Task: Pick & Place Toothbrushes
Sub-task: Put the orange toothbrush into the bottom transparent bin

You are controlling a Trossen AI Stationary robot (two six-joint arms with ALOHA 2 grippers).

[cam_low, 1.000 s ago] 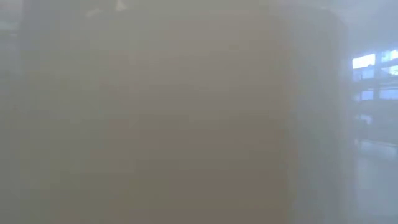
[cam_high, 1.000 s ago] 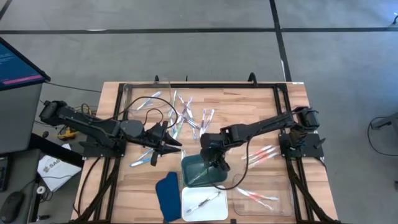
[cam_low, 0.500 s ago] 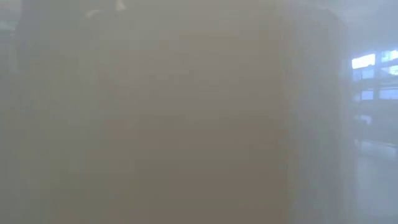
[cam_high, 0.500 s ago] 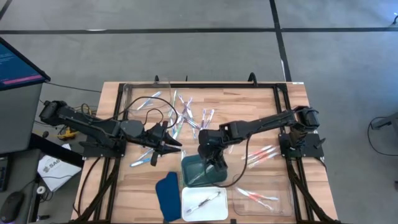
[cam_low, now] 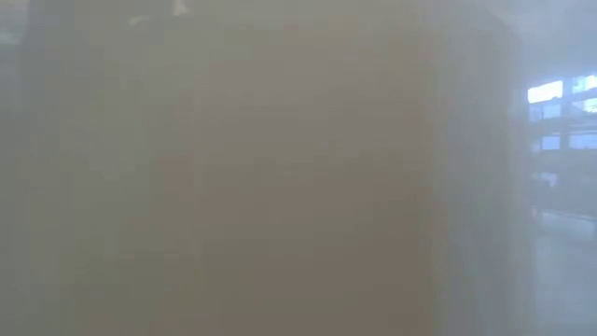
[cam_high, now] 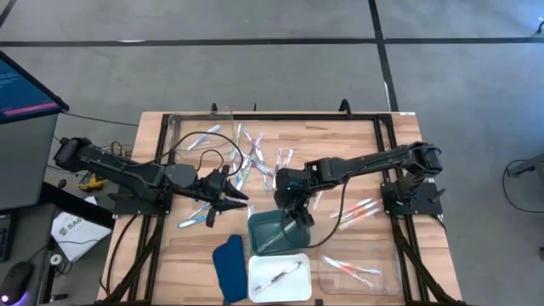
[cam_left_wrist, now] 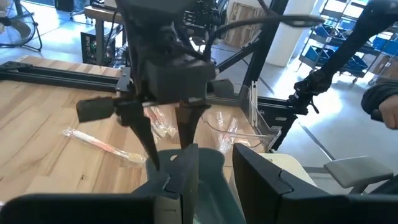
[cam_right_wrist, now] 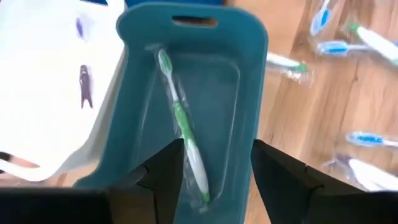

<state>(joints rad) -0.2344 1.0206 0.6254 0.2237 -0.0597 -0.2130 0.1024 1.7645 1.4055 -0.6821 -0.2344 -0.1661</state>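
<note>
The low view is mostly grey haze, with windows at the right edge. From above, the left pincer (cam_high: 242, 201) is visibly part open, and toothbrush colours (cam_high: 255, 157) can be told apart.

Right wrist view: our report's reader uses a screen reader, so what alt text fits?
A green-handled wrapped toothbrush lies in a teal plastic tray, below the open right pincer. A white tray sits beside it; more wrapped toothbrushes lie on the wooden table.

You see a grey concrete floor (cam_high: 255, 68) crossed by dark lines around the wooden table (cam_high: 357, 140), with a lit monitor (cam_high: 21, 89) at the left edge. Past the table, note blue storage bins on shelving (cam_left_wrist: 345, 43), stacked cardboard boxes (cam_left_wrist: 239, 15) and bright windows (cam_low: 560, 93).
</note>
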